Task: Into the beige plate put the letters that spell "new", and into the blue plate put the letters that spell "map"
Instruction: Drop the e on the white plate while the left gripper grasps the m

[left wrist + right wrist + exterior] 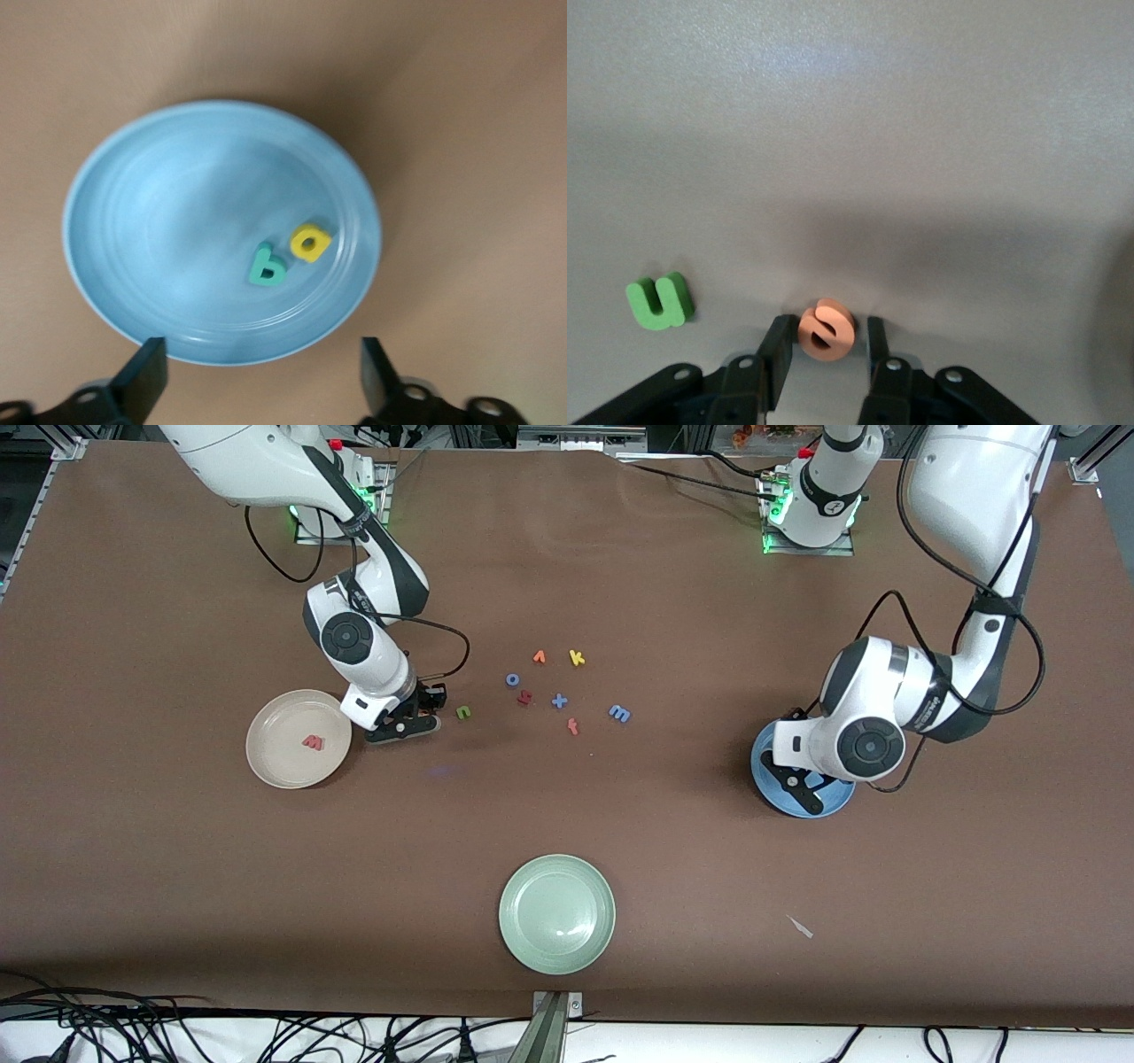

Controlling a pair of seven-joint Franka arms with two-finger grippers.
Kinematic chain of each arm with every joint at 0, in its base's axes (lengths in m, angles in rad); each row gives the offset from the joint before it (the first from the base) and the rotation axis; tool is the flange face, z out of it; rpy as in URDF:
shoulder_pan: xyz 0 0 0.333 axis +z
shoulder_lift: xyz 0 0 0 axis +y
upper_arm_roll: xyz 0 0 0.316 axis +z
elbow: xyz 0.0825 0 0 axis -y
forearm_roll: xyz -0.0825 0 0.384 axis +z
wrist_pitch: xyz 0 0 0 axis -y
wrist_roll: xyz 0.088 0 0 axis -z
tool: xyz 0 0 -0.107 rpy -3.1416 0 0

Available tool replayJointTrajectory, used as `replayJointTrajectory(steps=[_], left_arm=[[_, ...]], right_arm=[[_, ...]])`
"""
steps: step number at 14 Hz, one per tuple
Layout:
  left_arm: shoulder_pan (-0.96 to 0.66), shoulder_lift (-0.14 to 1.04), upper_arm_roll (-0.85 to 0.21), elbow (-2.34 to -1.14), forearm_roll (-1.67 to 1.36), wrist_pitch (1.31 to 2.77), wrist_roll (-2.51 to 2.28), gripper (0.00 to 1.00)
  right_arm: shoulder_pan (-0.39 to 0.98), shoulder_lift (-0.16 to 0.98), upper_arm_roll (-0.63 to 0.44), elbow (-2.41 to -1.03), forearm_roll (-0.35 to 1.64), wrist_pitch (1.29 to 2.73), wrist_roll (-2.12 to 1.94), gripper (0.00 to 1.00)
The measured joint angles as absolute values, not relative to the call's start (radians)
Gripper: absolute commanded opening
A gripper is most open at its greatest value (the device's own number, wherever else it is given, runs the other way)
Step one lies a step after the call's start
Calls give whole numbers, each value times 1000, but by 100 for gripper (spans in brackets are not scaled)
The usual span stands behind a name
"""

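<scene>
My right gripper [403, 724] [827, 341] is low over the table between the beige plate [266, 766] and the green "n" [462, 711] [659, 301], part open around the orange "e" [827, 329] at its fingertips. The salmon-red "w" [312, 741] lies in the beige plate. My left gripper [802, 784] [261, 381] hangs open and empty over the blue plate [811, 808] [133, 230]. The teal "b" [267, 266] and yellow "a" [310, 243] lie side by side in that plate. The blue "m" [619, 712] lies on the table among the loose letters.
Mid-table lie an orange "v" [539, 657], a yellow "k" [576, 657], a blue "o" [512, 679], a dark-red letter [524, 698], a blue "x" [559, 701] and a red "t" [572, 726]. A pale green plate [523, 948] sits nearest the front camera.
</scene>
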State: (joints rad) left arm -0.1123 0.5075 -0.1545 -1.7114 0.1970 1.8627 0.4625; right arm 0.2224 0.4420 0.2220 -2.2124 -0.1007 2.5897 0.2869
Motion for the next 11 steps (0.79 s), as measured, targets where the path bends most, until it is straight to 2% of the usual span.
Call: replayJointTrajectory(steps=[5,11], left_arm=[[-139,497,-292,-1699,197,1849,46,100],[-174,540,-314,-1668,100,1873,-224,100]], right_arm=[[223,445,222,-2211,-101,2594,287,34],[222,444,222,-2210,-101,2597,287,19]])
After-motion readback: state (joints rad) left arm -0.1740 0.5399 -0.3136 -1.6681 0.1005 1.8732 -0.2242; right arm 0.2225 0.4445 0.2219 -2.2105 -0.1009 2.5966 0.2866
